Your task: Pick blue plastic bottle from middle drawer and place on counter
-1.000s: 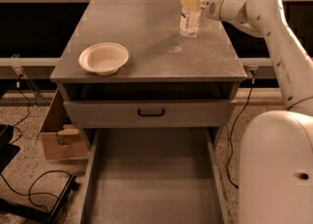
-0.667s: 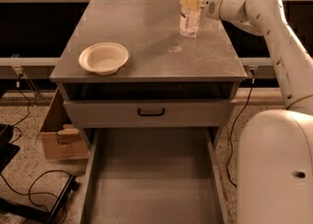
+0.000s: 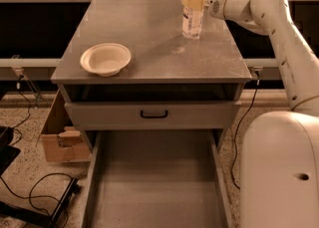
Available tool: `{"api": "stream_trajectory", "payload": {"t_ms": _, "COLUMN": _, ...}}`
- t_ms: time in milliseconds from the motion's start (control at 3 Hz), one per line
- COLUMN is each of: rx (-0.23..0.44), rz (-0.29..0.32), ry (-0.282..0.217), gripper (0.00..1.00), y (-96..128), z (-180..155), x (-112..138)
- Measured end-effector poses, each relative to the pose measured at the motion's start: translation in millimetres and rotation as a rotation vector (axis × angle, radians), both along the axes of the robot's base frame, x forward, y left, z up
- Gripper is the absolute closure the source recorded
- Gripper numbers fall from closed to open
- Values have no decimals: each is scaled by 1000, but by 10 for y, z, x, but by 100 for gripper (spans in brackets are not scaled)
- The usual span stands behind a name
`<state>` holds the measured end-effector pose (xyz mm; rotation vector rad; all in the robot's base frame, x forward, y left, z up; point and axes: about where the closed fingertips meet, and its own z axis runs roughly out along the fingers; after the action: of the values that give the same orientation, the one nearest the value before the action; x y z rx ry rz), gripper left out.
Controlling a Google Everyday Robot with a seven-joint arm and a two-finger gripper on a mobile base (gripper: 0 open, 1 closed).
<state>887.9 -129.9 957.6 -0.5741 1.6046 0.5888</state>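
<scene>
In the camera view, the white robot arm (image 3: 279,28) reaches in from the right, over the back of the grey surface (image 3: 149,38). At its end, the claw (image 3: 192,0) is at the back right part of the surface. The claw is opening around the top part of the blue plastic bottle (image 3: 192,20), just under its white cap. One pale pad lies across the front of the bottle.

The bottle stands up straight. Its bottom is right at the surface, but I cannot tell if it touches. A pale ring stain (image 3: 178,50) is near it, a bit closer to the front.

A cream bowl (image 3: 105,58) sits on the left front part of the surface, well apart from the bottle.

Under the surface there is a shut drawer front (image 3: 199,115) with a black handle (image 3: 154,114). Below that, the middle drawer (image 3: 154,182) is pulled far out. Its flat grey floor shows.

The big white robot base (image 3: 281,167) fills the bottom right. On the floor at the left are a cardboard box (image 3: 60,140) and some black cables (image 3: 35,187).
</scene>
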Motion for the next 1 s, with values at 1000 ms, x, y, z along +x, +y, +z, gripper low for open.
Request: {"api": "stream_trajectory", "payload": {"t_ms": 1000, "rx": 1, "rz": 8, "ry": 4, "gripper": 0, "y": 66, "z": -29, "x": 13}}
